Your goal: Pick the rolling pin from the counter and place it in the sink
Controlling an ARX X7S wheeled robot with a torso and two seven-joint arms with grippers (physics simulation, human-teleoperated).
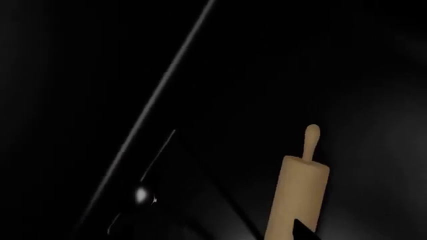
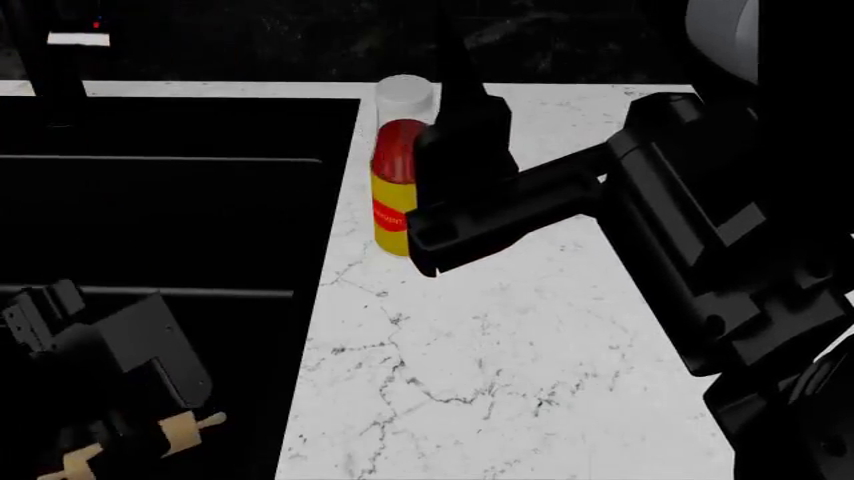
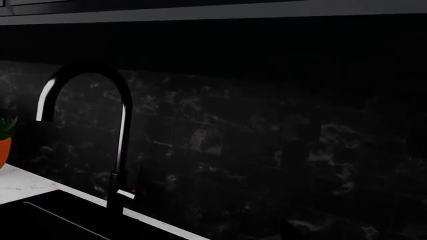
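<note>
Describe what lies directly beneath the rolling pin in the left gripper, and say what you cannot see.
Beneath the rolling pin is the black sink basin. The left gripper covers its middle, so only its ends show. Whether it touches the floor cannot be told.

My left end effector covers the middle of the rolling pin; only its tan ends show, and the frame edge cuts the lower one. My right arm hides part of the red bottle. My right end effector's fingertips are out of view.
</note>
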